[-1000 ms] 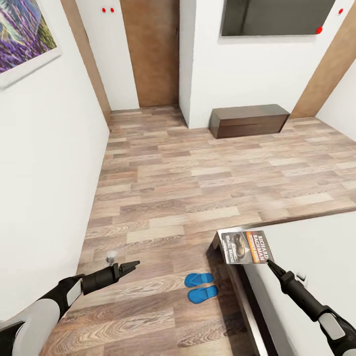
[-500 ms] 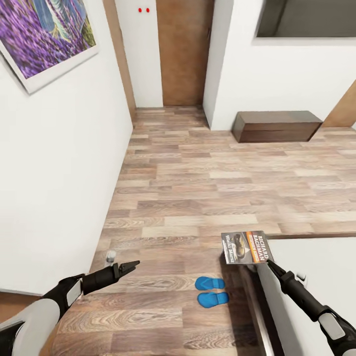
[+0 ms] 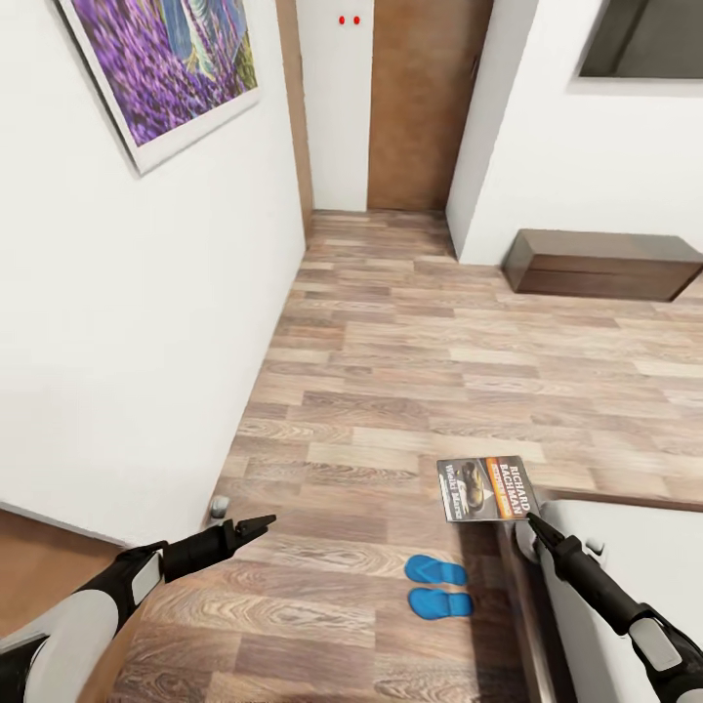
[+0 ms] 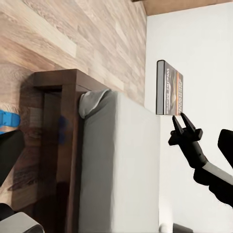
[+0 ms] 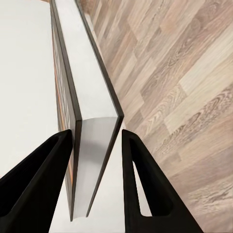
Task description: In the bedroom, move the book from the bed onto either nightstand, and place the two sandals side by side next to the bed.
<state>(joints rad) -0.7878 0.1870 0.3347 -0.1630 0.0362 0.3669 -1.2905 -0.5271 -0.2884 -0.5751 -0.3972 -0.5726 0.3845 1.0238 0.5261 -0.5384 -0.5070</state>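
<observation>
Underfoot, wood-plank floor meets white walls.

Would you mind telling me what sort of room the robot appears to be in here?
Most likely a bedroom in a home. A bed with a dark wooden frame and pale mattress sits at the robot's right, two blue sandals lie on the wood-plank floor beside it, and a lavender painting hangs on the white wall.

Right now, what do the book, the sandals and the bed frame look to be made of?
The book: paper, with a glossy printed cover and pale page edges in the right wrist view. The sandals: smooth matte blue, likely rubber or foam; flat and uniform. The bed frame: dark brown wood with a smooth finish, though grain is hard to tell.
</observation>
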